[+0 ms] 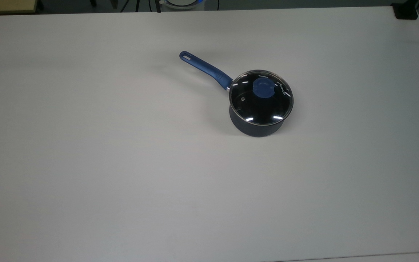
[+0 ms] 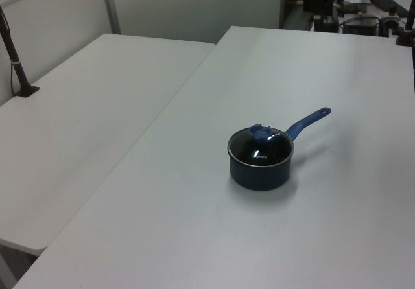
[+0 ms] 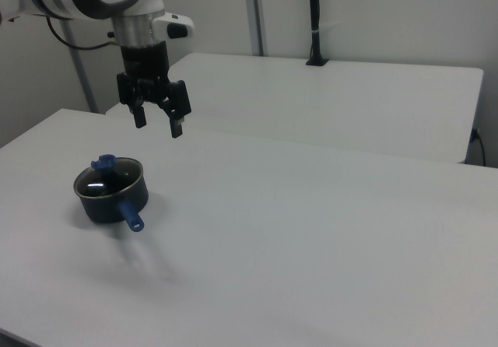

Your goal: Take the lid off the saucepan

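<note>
Hanging high with its fingers spread apart, the gripper [image 3: 159, 121] is waiting above the table; the lid [image 3: 106, 177] is sitting on the saucepan [image 3: 109, 198], below and toward the right view's left of it.

A plain white table [image 1: 122, 163] carries the saucepan [image 1: 256, 125], standing upright on its top.

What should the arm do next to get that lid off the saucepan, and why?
Probably bring the gripper down and across toward the blue knob. In the right view it hangs above the table with jaws apart, up and to the right view's right of the saucepan, touching nothing. The lid sits closed on the pot, and the knob is its one graspable part.
</note>
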`<state>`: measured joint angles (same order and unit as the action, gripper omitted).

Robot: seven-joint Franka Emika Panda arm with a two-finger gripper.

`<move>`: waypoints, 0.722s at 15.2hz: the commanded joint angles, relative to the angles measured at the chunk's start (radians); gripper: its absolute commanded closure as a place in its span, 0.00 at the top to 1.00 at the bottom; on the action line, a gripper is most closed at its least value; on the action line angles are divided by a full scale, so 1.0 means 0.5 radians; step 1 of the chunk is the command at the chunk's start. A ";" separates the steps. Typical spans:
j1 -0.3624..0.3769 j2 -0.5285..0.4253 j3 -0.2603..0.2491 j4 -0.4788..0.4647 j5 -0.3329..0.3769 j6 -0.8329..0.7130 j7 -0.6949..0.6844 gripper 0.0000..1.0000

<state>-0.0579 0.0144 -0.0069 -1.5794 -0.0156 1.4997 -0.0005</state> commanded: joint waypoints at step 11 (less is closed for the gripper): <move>0.431 0.229 -0.057 -0.026 0.019 0.418 0.114 1.00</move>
<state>0.0569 0.1221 -0.0087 -1.5837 -0.0145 1.6796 0.0171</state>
